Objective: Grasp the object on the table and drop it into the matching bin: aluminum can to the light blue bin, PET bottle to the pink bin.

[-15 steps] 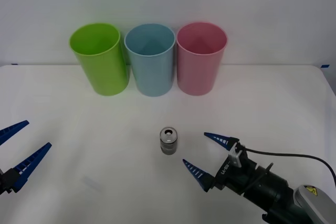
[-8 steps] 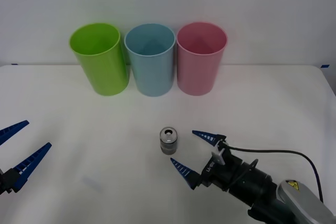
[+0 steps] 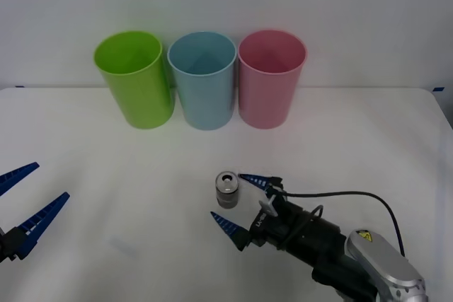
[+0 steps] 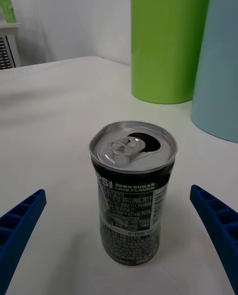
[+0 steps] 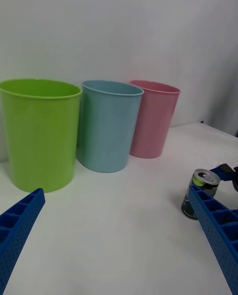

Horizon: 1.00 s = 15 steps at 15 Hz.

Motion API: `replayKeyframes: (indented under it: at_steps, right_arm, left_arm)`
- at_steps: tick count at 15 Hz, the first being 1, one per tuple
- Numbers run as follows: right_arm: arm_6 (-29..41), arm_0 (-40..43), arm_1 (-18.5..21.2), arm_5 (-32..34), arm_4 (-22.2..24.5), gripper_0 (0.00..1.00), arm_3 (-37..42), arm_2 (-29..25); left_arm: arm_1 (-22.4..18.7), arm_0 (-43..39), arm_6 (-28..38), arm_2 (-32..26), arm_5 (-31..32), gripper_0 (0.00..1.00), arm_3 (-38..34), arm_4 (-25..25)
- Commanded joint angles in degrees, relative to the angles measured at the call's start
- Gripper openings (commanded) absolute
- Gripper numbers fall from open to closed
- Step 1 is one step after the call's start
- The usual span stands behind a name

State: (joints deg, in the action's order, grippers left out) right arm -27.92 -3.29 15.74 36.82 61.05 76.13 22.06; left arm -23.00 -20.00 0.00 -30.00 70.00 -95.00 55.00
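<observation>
**Right gripper spread around the can, bins lined up behind**

Nearest the robot, the right gripper [image 3: 239,201] lies low over the table [image 3: 368,146], right of centre, its dark wrist and a black cable trailing back toward the lower right corner. Its two blue fingers [image 3: 226,223] are spread wide and point toward the can [image 3: 226,189], one fingertip just in front of the can and the other just beside its right flank; neither touches it. From the right wrist camera the can [image 4: 133,192] stands between the two fingers [image 4: 20,225], with open table on both sides of it.

The left gripper [image 3: 25,199] hangs at the left edge, well apart from the can, its fingers also spread and holding nothing.

The can stands upright on the white table, roughly in the middle. Its shiny top carries a pull tab and an open mouth, and its dark body bears small print.

Farther back, near the table's far edge, three tall bins stand upright in a row against a white wall: the green bin [image 3: 134,79] on the left, the blue bin [image 3: 204,80] in the middle, the pink bin [image 3: 271,78] on the right. Neighbours stand just beside each other, and all are well apart from the can
</observation>
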Motion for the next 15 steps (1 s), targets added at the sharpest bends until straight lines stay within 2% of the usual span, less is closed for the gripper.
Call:
replayKeyframes:
  at_steps: [1, 5, 10, 11, 12, 13, 15]
  right_arm:
    - [-0.64, -2.86, -2.47, 0.18, 0.91, 1.00, -3.79, 0.00]
    - [-1.43, -4.80, -4.58, -0.79, 2.14, 1.00, -6.52, -0.18]
    - [-1.52, -4.89, -4.76, -1.67, 2.14, 1.00, -6.52, 0.00]
    - [-1.43, -4.89, -4.67, -1.67, 2.14, 0.59, -6.52, 0.00]
    - [-1.43, -4.89, -4.76, -1.75, 2.14, 0.12, -6.52, 0.00]
    - [-1.52, -4.89, -4.76, -1.84, 2.14, 0.00, -6.52, 0.00]
    - [-1.43, -4.89, -4.76, -1.84, 2.06, 0.00, -6.52, -0.09]
  left_arm:
    - [0.00, 0.00, 0.00, 0.00, 0.00, 1.00, 0.00, 0.00]
    - [0.00, 0.00, 0.00, 0.00, 0.00, 1.00, 0.00, 0.00]
    - [0.00, 0.00, 0.00, 0.00, 0.00, 1.00, 0.00, 0.00]
    - [0.00, 0.00, 0.00, 0.00, 0.00, 1.00, 0.00, 0.00]
    - [0.00, 0.00, 0.00, 0.00, 0.00, 1.00, 0.00, 0.00]
    - [0.00, 0.00, 0.00, 0.00, 0.00, 1.00, 0.00, 0.00]
    - [0.00, 0.00, 0.00, 0.00, 0.00, 1.00, 0.00, 0.00]
